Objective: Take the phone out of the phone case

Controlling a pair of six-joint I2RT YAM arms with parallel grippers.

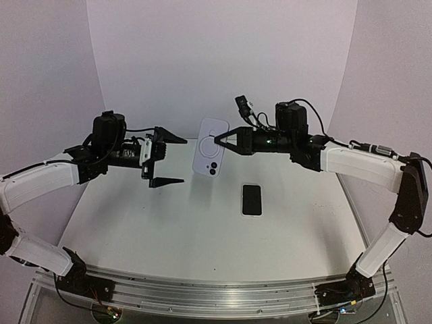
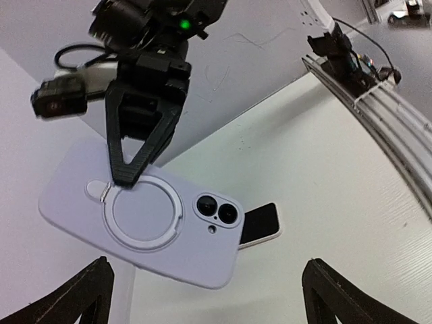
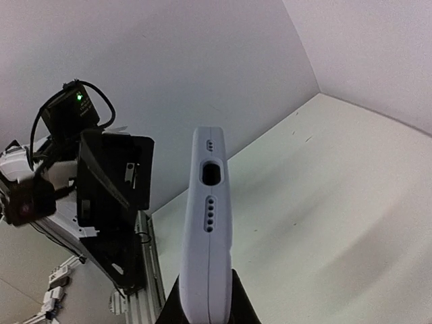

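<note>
Aloft, phone case (image 1: 210, 147) clamped in right fingers (image 1: 229, 137), phone (image 1: 252, 199) on table (image 1: 169, 223)

A fixed camera, high at the near edge, looks down over the whole white desk (image 1: 169, 229). The left wrist camera faces the back of the raised lilac silicone phone case (image 2: 145, 219) at close range; the right wrist camera sights along that case's edge, closer still.

Entry: left arm (image 1: 37, 183), white shell links, black joints. Entry: right arm (image 1: 356, 166), matching white shells, black elbow, looped black cables (image 1: 316, 111), green indicator light (image 2: 183, 25). Fittings: left gripper (image 1: 183, 160), right gripper (image 1: 217, 140), black, with tapered triangular fingers.
</note>
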